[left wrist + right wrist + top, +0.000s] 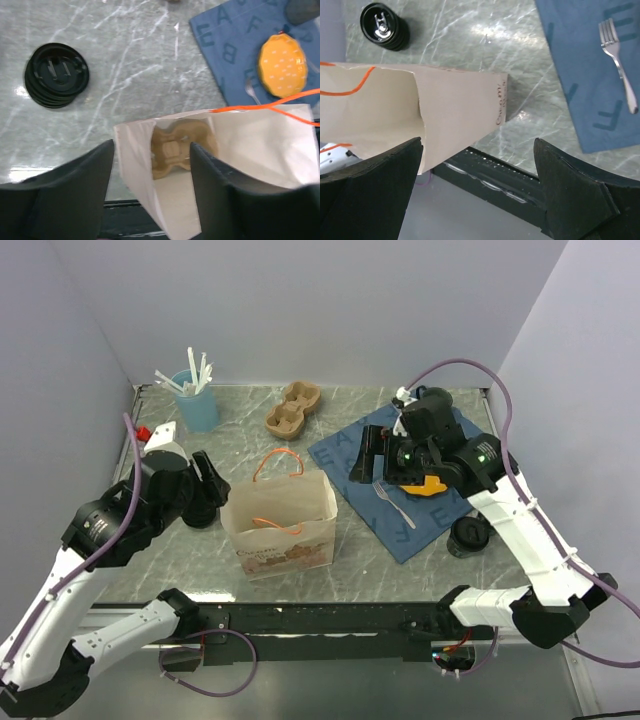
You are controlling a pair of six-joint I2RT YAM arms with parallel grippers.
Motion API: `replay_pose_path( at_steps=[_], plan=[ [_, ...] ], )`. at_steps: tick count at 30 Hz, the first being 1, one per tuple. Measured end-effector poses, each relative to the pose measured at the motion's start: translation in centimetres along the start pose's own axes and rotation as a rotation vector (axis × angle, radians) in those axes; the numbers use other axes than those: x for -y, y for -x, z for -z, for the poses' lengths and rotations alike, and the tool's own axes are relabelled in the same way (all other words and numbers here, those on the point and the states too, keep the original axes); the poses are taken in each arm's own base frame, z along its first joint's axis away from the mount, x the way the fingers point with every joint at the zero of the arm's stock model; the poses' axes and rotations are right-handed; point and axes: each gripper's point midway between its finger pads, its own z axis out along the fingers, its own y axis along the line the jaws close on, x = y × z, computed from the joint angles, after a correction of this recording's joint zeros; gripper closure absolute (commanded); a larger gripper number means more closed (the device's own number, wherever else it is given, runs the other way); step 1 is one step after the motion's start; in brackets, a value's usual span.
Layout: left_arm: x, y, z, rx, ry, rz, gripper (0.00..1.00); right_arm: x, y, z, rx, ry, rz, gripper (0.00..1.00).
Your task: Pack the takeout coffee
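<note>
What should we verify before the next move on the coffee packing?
1. Bag mouth: ok. The paper bag stands upright with its top spread.
2. Bag contents: cannot tell fully; a brown carrier shape shows inside.
3. Left gripper: ok, jaws apart above and beside the bag's end wall, not clamped.
4. Right gripper: ok, open and empty.
5. Takeout coffee: ok, upright on the table, lid on, apart from the bag.
6. Black cup by the blue cloth: cannot tell if it is the same one.
</note>
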Motion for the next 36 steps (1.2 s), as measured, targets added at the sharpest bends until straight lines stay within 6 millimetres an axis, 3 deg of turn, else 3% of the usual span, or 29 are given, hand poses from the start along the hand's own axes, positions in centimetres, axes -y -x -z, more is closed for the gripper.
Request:
replay_pose_path(
  at_steps=[1, 4, 10, 15, 17, 27, 31, 33, 36],
  plan=[
    [0.2, 0.0, 0.0, -0.001, -0.009, 0.005, 0.48, 0.2, 0.1, 0.2, 0.01, -0.009, -0.001, 0.0],
    [0.9, 0.0, 0.0, -0.009, -0.044, 0.014, 0.56, 0.8, 0.4, 0.7, 0.037, -0.022, -0.015, 0.0],
    [1.6, -1.9, -1.7, -0.086, -0.048, 0.028, 0.62, 3.3, -0.2, 1.5, 0.035, -0.069, -0.06, 0.0],
    [1.1, -4.3, -3.6, -0.174, -0.003, 0.01, 0.65, 3.4, -0.9, 1.1, -0.01, -0.066, -0.039, 0.01],
    [1.3, -4.3, -3.7, -0.176, -0.011, 0.005, 0.63, 3.4, -1.1, 1.0, -0.025, -0.062, -0.023, 0.0],
    [4.8, -2.6, -4.1, -0.12, -0.179, -0.039, 0.57, 3.9, -1.6, 1.1, -0.047, -0.069, 0.032, 0.01],
    [5.9, -1.9, -4.2, -0.133, -0.195, -0.054, 0.45, 3.9, -1.6, 1.1, -0.047, -0.065, 0.049, 0.04],
    [6.6, -0.8, -3.8, -0.12, -0.199, -0.058, 0.43, 3.7, -1.4, 1.2, -0.04, -0.06, 0.052, 0.05],
    [7.6, 2.7, -1.9, -0.048, -0.2, -0.037, 0.39, 3.4, -0.8, 1.6, -0.019, -0.05, 0.053, 0.07]
  ],
)
